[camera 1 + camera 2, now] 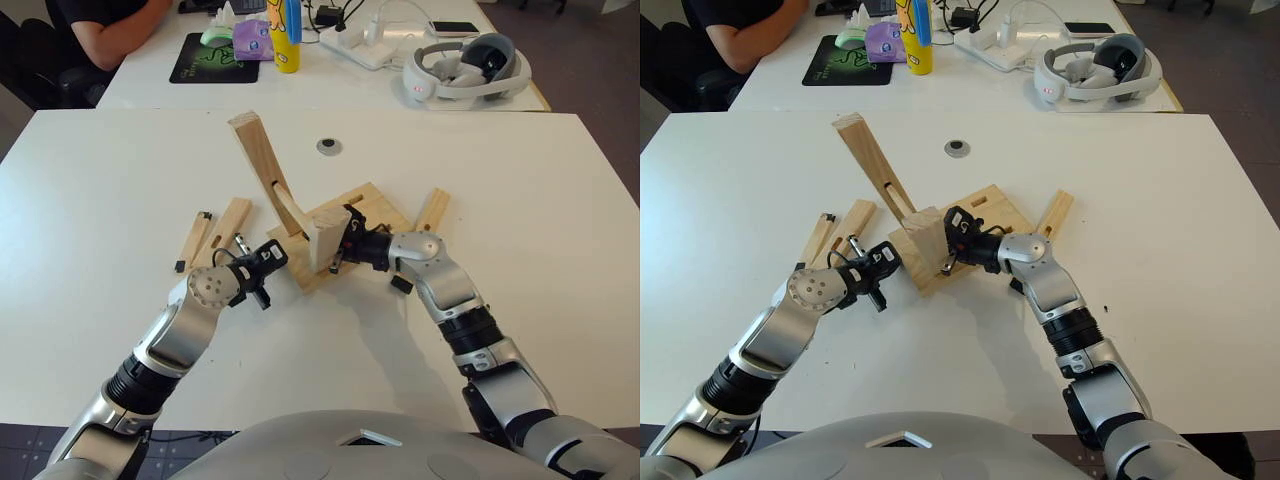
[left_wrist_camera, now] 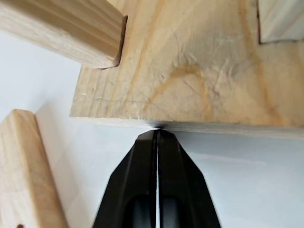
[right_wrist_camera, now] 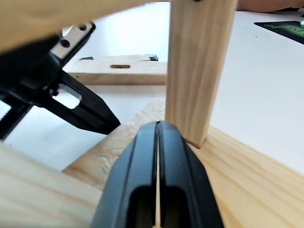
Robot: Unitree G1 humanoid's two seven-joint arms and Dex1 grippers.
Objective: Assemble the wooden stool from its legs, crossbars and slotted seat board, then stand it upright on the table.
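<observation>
**Partly assembled stool on the white counter point(image 1: 100, 300), read from the left of the frame to the right.**

At centre left, a narrow bar point(image 1: 193, 240) and a wider bar point(image 1: 226, 226) are laid flat side by side, neither yet fitted. Just right of them, the left hand point(image 1: 275, 260) is held low. Its fingers are pressed together on nothing, and their tips are set against the near edge of the seat board point(image 1: 378, 212).

The seat board is laid flat at the centre of the frame. From its left part a leg point(image 1: 262, 160) is raised, tilted toward the upper left, with its foot seated in the board. A second leg point(image 1: 322, 238) is stood at the board's near corner; whether it is fully seated cannot be told.

The right hand point(image 1: 347, 240) is placed just right of that second leg, over the board, its fingers likewise closed together with nothing between them. At centre right, a third bar point(image 1: 432, 210) is laid flat just beside the board.

The task is judged to be less than half done. Two legs are at the board, three pieces are unfitted, and the stool is not yet stood upright.

As receptacles, the board's slots point(image 1: 980, 201) and those in the loose pieces are offered, and some are seen unfilled. On the far counter point(image 1: 400, 85), at upper centre, a yellow bottle point(image 1: 287, 35) is stood; its contents cannot be told.
</observation>
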